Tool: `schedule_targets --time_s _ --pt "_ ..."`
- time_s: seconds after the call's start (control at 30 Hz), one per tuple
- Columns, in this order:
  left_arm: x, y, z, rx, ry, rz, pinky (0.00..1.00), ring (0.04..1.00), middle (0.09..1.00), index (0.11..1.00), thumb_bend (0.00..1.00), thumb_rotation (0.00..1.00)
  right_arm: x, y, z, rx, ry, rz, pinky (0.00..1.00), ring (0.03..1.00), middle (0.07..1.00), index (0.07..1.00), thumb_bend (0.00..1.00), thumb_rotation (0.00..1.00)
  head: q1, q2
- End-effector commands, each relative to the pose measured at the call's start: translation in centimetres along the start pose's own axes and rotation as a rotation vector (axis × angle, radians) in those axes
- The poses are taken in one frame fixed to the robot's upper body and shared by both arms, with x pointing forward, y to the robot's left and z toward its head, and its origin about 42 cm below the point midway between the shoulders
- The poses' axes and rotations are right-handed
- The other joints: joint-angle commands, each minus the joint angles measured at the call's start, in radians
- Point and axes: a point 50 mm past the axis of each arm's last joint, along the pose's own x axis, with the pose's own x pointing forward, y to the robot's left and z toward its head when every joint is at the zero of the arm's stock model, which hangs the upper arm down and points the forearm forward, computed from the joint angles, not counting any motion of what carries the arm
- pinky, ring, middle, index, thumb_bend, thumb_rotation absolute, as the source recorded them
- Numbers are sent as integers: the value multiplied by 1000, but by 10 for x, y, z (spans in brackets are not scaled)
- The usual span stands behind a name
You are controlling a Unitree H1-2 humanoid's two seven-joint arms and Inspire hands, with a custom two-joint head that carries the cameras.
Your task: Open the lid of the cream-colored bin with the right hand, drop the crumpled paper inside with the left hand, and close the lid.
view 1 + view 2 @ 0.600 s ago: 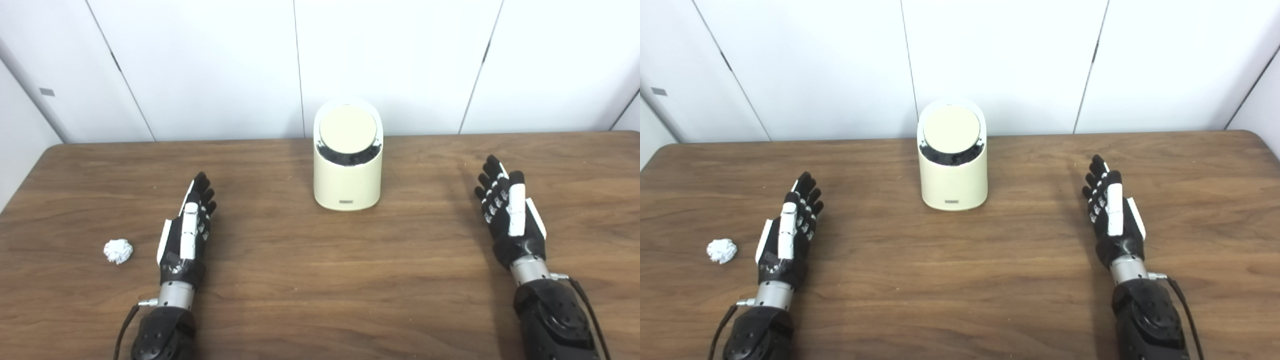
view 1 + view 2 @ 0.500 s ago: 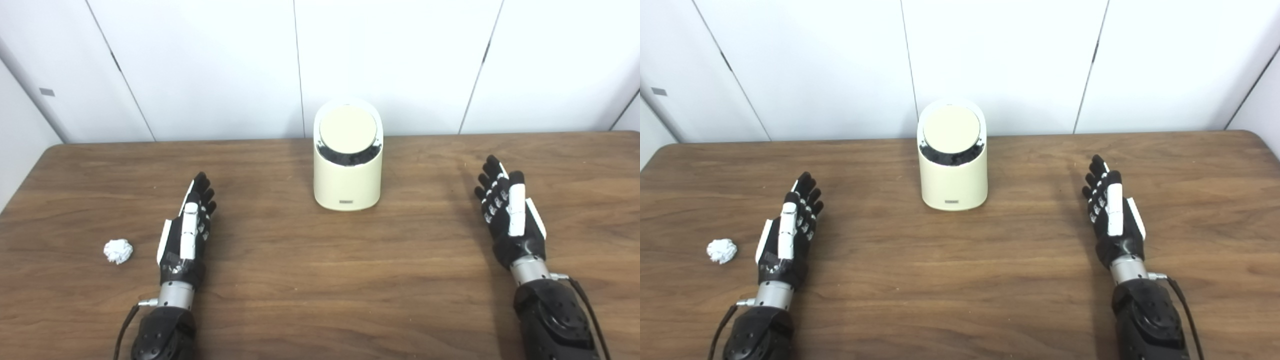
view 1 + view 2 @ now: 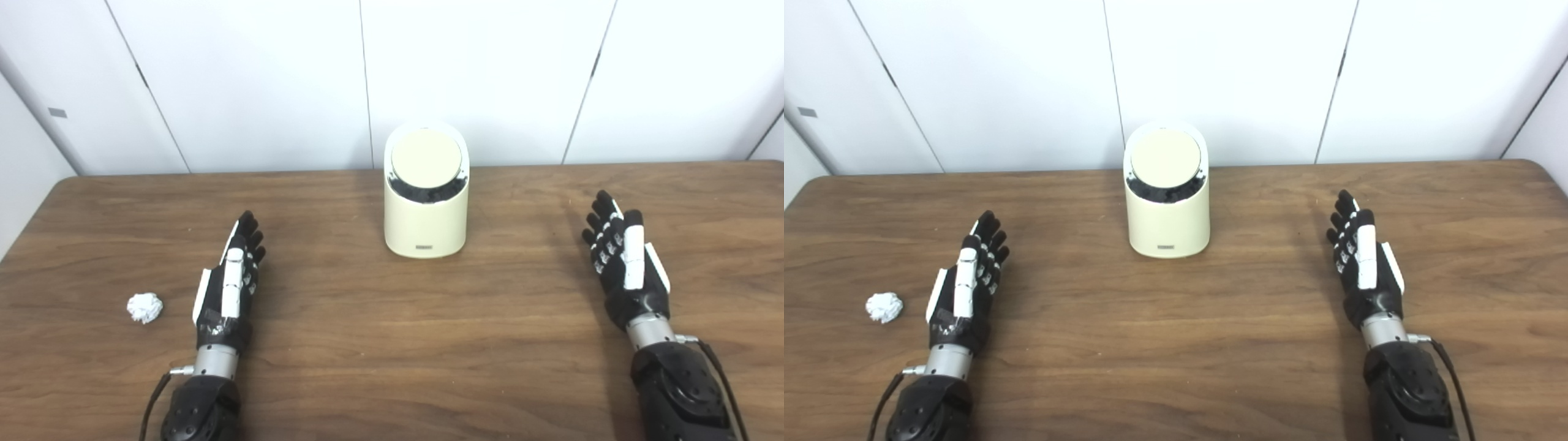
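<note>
Wooden table. Cream bin at centre back, round lid down. Crumpled paper at far left, beside left hand. Right hand well right of bin. Both hands empty, fingers extended. Judgement: nothing started; opening, drop, closing all remain.

A dark brown wooden bench with rounded far corners fills the lower part of the view, and behind it stands a white panelled wall with thin dark seams.
</note>
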Motion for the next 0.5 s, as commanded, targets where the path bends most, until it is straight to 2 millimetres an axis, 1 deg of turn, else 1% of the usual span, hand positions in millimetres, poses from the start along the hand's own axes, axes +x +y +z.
schedule_targets --time_s 0.0,0.13,0.17,0.27,0.33,0.47 --pt "-2 -5 -4 -6 -2 -8 1000 1000 1000 1000 423 931 10 1 20 -6 -93 24 1000 1000 1000 959 679 1000 -3 0" --pt "-3 -5 -5 0 2 -9 1000 1000 1000 1000 431 942 9 2 20 -4 -96 28 1000 1000 1000 964 676 1000 -5 -2" --pt "-3 -5 -6 4 0 -10 1000 1000 1000 1000 432 944 9 2 20 -11 -98 31 1000 1000 1000 967 671 1000 -1 -9" --pt "-5 -6 -6 6 -2 -8 1000 1000 1000 1000 441 945 8 2 21 -34 -103 38 1000 1000 1000 971 669 1000 0 -13" --pt "-7 -7 -6 6 -4 -8 1000 1000 1000 1000 418 954 6 4 25 -44 -111 42 1000 1000 1000 972 670 984 2 -17" --pt "-10 -9 -6 8 0 -2 1000 1000 1000 1000 416 959 9 7 31 -60 -123 56 1000 1000 1000 977 677 945 2 -24"
